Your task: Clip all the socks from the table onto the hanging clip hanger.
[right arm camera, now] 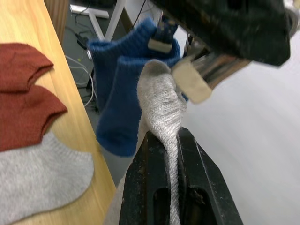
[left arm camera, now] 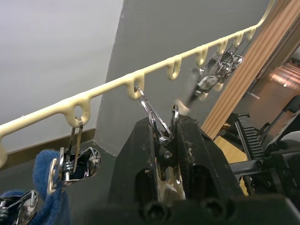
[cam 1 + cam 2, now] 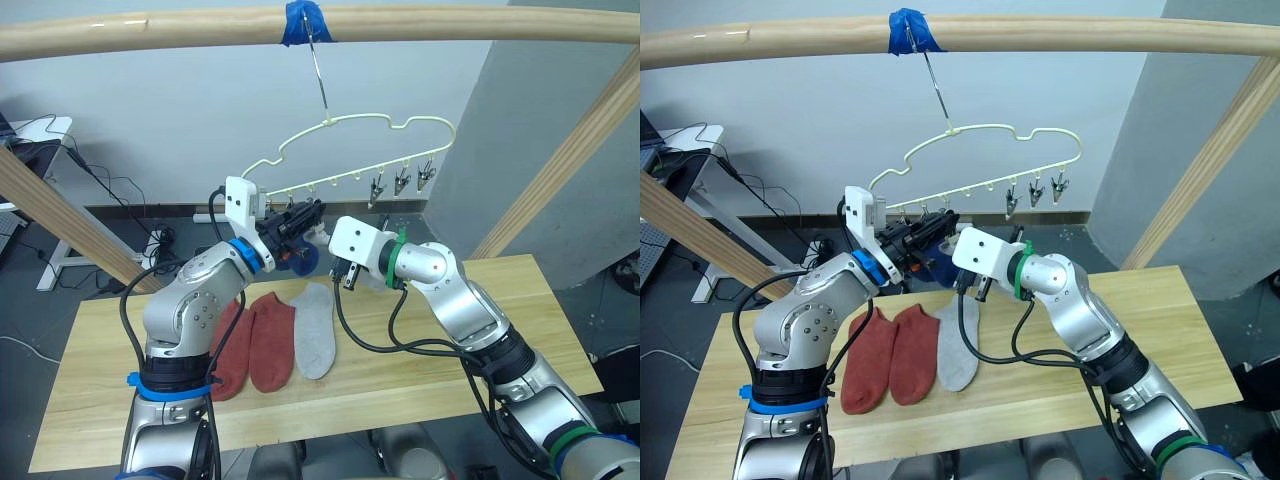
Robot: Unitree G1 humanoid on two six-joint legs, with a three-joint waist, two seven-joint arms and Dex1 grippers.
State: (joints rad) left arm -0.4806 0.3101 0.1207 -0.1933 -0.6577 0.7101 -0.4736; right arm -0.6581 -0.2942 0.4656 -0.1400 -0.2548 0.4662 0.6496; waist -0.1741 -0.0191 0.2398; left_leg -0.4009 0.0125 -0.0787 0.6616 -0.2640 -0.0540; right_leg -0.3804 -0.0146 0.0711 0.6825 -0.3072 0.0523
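no readable text, labels, or numbers anywhere

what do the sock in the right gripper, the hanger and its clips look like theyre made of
Grey sock in the right gripper: soft knit fabric, fine looped texture showing.
Clip hanger: pale yellow with a smooth matte coat, probably plastic or coated wire.
Clip held by the left gripper: shiny bare metal with bright reflections.

Rust-red socks (image 3: 890,355): 2, flat on tabletop (image 3: 1160,330), side by side.
Grey socks: 2; one (image 3: 958,348) flat on tabletop, one (image 1: 161,105) pinched in right hand (image 1: 171,140).
Blue socks (image 1: 119,93): 2, hanging from clip hanger (image 3: 370,125).
Clip hangers: 1.
Hands: 2; left hand (image 2: 164,159) squeezes one metal clip (image 2: 161,133).
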